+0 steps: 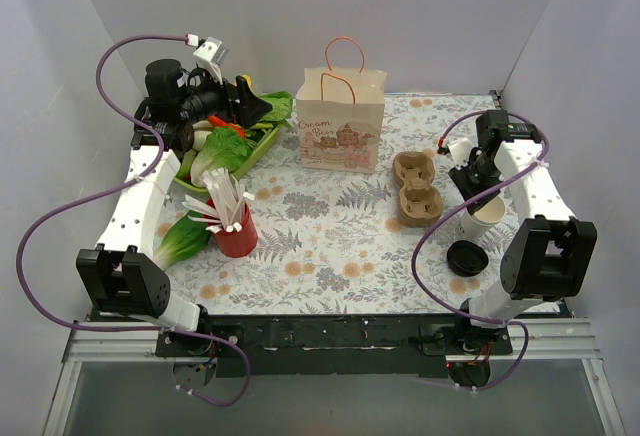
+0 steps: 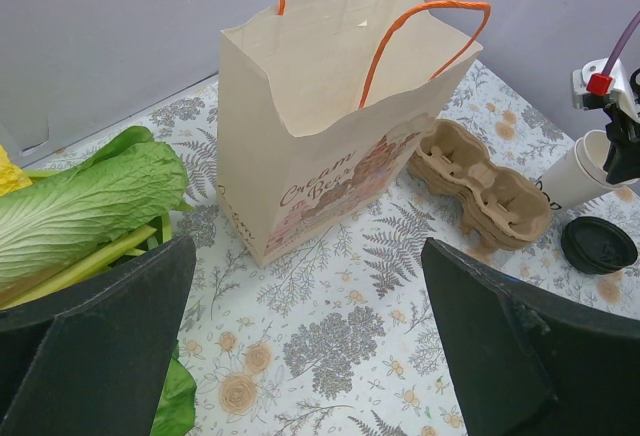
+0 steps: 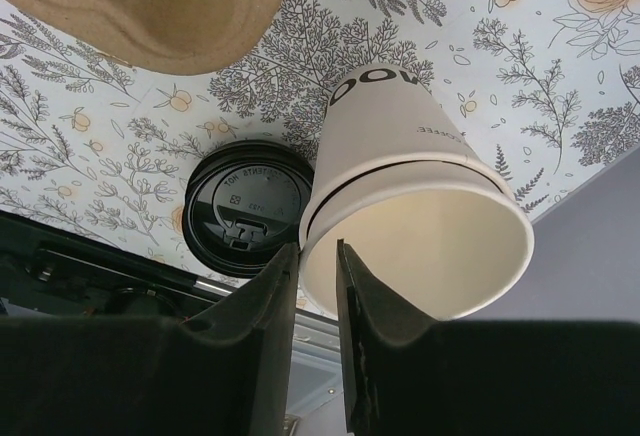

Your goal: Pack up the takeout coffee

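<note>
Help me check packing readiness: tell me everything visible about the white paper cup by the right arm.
The white paper cup is lidless and tapered, with black lettering near its base and a pale inside. It sits right of the cardboard carrier, beside the loose black lid. The right pincer straddles its rim, one finger inside; grip unclear.
</note>
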Controlling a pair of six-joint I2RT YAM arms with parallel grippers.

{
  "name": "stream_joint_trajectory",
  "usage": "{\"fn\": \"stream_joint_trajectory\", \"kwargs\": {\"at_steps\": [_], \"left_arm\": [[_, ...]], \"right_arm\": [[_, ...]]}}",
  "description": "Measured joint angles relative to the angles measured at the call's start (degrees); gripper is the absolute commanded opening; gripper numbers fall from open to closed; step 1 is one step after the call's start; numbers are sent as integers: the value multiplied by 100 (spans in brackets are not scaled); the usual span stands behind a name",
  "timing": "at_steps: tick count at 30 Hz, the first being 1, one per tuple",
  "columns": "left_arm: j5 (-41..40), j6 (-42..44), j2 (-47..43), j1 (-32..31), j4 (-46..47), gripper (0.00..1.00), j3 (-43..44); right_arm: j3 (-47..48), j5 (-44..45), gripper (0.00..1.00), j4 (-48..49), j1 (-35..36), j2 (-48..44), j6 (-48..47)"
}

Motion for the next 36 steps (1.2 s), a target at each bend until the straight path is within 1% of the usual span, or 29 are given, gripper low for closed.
{"fn": "stream_joint_trajectory", "kwargs": {"at_steps": [10,16,20,23,26,27,28,29,30,36], "left_arm": [[2,0,0,0,0,98,0],[4,0,0,0,2,98,0],[4,0,0,0,15,98,-2],[4,0,0,0,33,98,-9],[4,0,0,0,39,98,-11],[4,0,0,0,50,98,-11],[4,0,0,0,66,98,-15],[7,0,0,0,74,98,-20],[4,0,0,0,76,98,-20],[4,2,0,0,116,98,-105]], "right_arm": [[0,0,23,-28,-7,2,52],[-37,61,23,-22,-28,4,61],[-140,127,27,-26,-48,4,63],[-151,157,25,-31,-48,4,66],[-153,175,23,-31,-46,4,66],[-153,175,19,-31,-46,4,66],[-153,179,12,-31,-46,4,68],[-153,188,8,-31,-48,4,72],[-153,199,1,-33,-52,4,72],[-118,341,1,-55,-70,4,76]]}}
